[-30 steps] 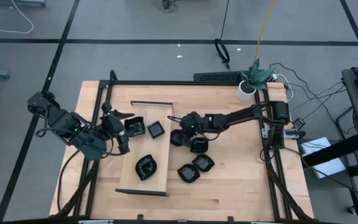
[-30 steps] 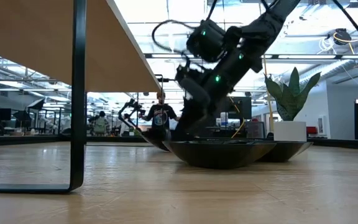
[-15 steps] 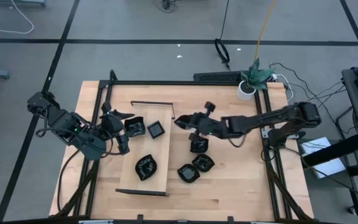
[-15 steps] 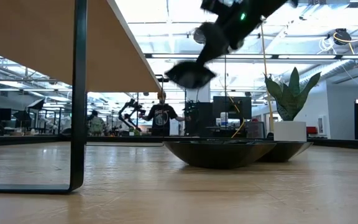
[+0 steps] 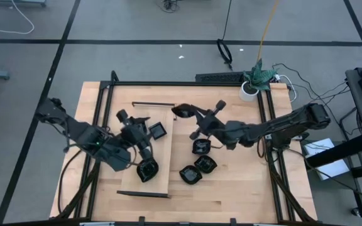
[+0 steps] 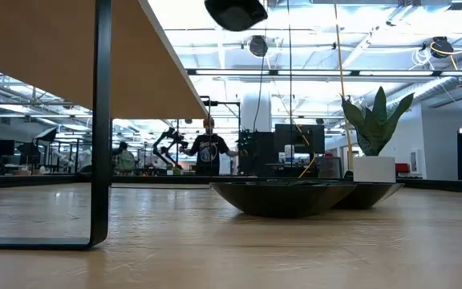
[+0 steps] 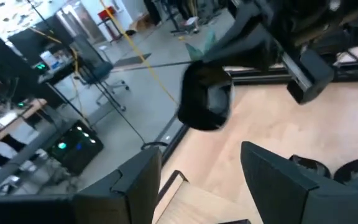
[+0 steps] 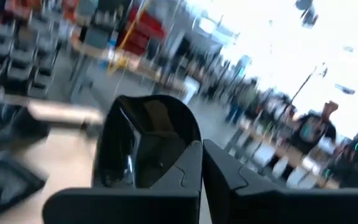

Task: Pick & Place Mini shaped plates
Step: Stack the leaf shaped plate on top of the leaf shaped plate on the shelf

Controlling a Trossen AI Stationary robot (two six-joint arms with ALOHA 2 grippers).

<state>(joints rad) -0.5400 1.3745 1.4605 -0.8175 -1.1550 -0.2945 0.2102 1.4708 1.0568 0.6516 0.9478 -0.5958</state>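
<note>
Wooden desk (image 5: pixel 231 188) now has three plates (image 5: pixel 197 162) loose; right claw (image 5: pixel 187 114) has lifted a fourth plate (image 5: pixel 182 112) clear, clamped, toward the board (image 5: pixel 162 157). Left claw (image 5: pixel 144 149), spread wide, has shifted over another plate there.

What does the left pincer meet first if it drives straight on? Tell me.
Probably the black mini plate held up by the right pincer: it sits dead ahead between the left pincer's open fingers. Depth is unclear, so the gap is uncertain.
</note>
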